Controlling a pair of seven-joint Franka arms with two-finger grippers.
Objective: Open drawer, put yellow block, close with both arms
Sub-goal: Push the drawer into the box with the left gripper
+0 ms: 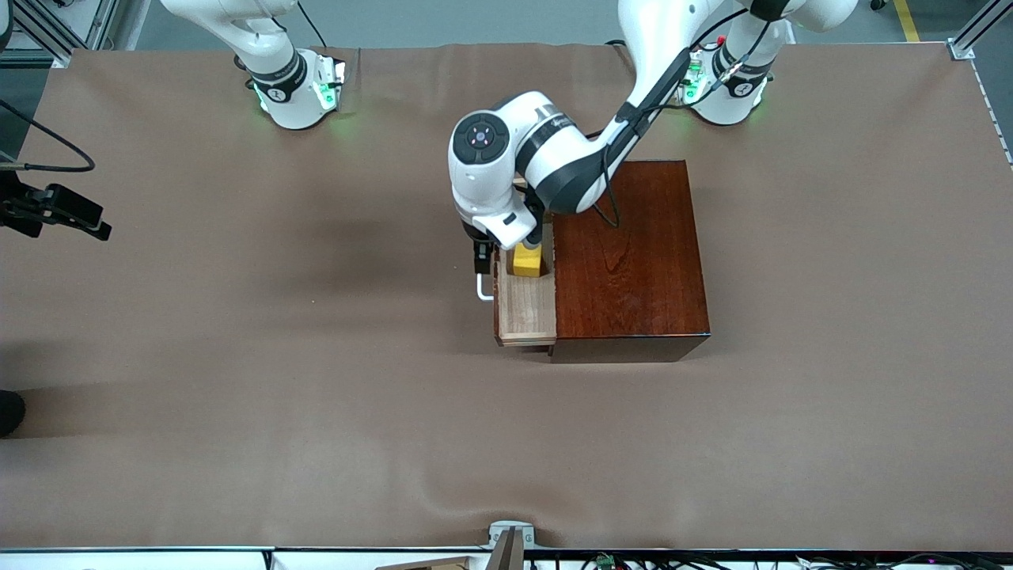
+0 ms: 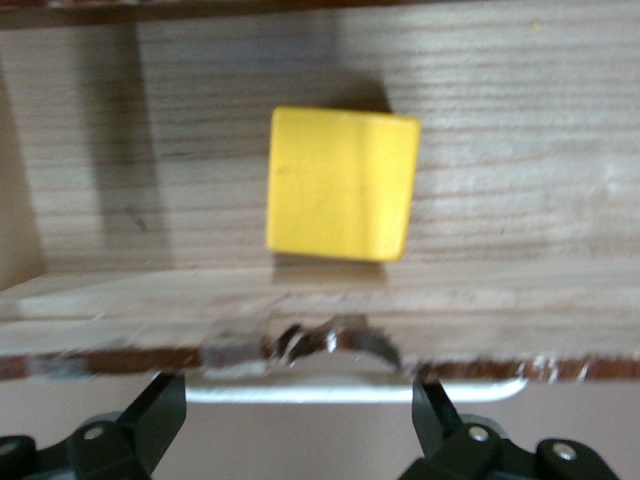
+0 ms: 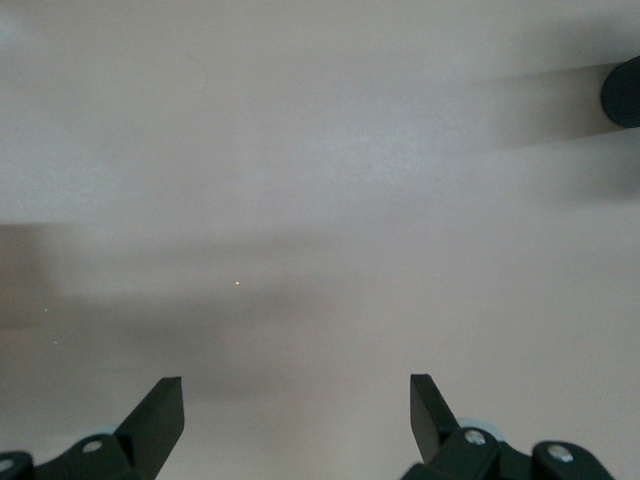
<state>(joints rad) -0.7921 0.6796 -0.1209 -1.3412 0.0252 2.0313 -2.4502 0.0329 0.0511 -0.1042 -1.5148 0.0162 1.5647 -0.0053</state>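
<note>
Yellow block [image 2: 342, 184] rests in the pulled-out drawer [image 1: 525, 305], just past the left gripper [image 2: 300, 400]'s wide, empty fingers [image 2: 155, 410]; right gripper [image 3: 297, 410] waits wide over bare table [image 3: 320, 180]; placing looks done; next, I judge, the left arm pushes the white handle [image 2: 355, 390].

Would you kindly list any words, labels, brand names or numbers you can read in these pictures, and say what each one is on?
None can be read.
Dark lettering on the left arm: too small to read.
Small marks on each base collar: unreadable.
The yellow block, the drawer and the wooden box carry no text.
</note>
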